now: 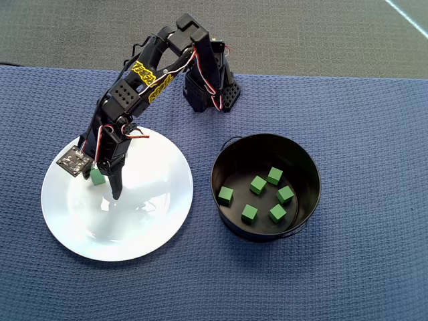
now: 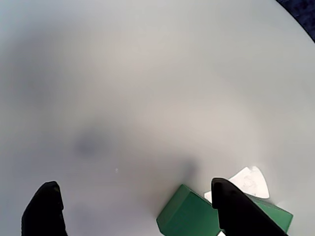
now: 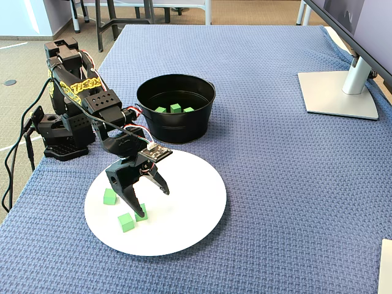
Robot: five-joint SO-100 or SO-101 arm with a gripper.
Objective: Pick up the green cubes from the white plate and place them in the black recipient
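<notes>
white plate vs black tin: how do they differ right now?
The white plate is wide, shallow and glossy white; the black tin is narrower, tall-walled and black. In the fixed view the plate holds three green cubes; the overhead view shows six in the tin. The gripper hangs open over the plate, with nothing above the tin. Both are round and sit on the blue cloth.

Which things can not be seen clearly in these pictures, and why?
- Cubes on the white plate: overhead view shows one; the arm hides the others.
- Cubes in the black tin: fixed view, its wall hides some.
- Claw: wrist view, bottom edge cuts both fingers and the cube.
</notes>
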